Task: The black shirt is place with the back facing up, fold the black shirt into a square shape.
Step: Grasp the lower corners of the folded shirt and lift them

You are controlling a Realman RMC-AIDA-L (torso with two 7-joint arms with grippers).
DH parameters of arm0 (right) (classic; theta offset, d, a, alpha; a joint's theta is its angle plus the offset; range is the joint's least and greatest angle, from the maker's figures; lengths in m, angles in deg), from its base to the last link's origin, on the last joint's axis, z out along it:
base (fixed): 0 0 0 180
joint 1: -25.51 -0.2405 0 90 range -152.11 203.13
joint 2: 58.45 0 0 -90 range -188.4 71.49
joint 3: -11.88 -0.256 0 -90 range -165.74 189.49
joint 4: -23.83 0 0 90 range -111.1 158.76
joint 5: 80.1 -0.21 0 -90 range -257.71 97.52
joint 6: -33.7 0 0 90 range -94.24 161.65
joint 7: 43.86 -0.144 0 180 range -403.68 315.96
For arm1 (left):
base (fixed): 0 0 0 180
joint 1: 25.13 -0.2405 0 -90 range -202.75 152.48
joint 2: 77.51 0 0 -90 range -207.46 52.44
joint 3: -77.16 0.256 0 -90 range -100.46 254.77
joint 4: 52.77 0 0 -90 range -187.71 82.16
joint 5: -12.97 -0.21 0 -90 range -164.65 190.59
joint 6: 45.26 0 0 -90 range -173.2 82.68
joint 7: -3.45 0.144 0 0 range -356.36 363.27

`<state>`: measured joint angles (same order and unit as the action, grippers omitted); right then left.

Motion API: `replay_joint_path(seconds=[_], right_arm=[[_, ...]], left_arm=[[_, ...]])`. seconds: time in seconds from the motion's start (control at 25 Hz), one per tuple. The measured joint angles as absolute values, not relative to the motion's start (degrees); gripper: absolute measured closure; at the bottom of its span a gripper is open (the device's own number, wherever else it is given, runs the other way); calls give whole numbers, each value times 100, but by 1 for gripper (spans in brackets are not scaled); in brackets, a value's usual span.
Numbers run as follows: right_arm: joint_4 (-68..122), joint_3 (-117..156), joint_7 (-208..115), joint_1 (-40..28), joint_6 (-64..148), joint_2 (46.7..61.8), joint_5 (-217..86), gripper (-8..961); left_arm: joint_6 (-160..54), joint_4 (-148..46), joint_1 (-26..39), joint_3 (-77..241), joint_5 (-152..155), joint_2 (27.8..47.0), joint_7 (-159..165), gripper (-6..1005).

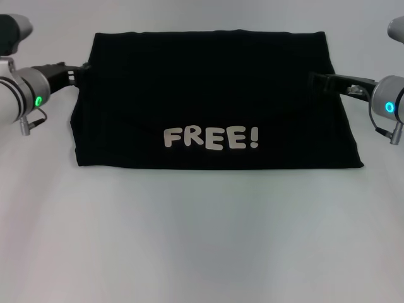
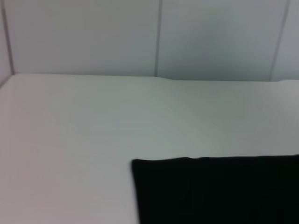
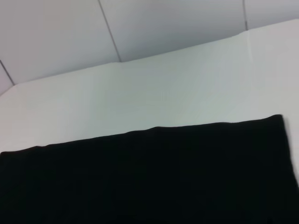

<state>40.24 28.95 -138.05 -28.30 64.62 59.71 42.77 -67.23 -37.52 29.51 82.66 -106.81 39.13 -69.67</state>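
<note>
The white table (image 1: 202, 240) fills the head view, bare in front and running back to a pale panelled wall (image 2: 154, 37) that the wrist views show behind its far edge; on the middle of the table lies the black shirt (image 1: 214, 95), already folded into a wide, flat rectangle-like shape, narrower at the far edge and broader at the near edge, with white lettering "FREE!" (image 1: 211, 137) facing up near its front edge; the shirt's far edge lies straight and parallel to the back of the table, and its near right corner runs out to a slight point; the left wrist view shows one square corner of the cloth lying flat on the white surface, and the right wrist view shows a long straight edge of the cloth ending in another corner.

The left gripper (image 1: 81, 68) reaches in from the left, low over the table, its black tips at the shirt's left edge near the far corner; black on black, I cannot tell how far its jaws stand apart or whether they hold cloth; the right gripper (image 1: 314, 81) reaches in from the right at the shirt's right edge, its tips over the cloth; its jaws likewise cannot be made out.
</note>
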Motion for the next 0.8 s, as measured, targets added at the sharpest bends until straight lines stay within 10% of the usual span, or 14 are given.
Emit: replay_joint_path(seconds=[0.48,0.8], right_arm=[[4437,2936,-13844,-2119,8442,5655,3681,260],[4570,3120,-13811,-1650,9651,5489,3727,270]], left_arm=[[-9554,-2583,1830,9132,-10701,3876,-9255,257],[-10895,-1567,962,10157,-10886,4052,-10635,138]])
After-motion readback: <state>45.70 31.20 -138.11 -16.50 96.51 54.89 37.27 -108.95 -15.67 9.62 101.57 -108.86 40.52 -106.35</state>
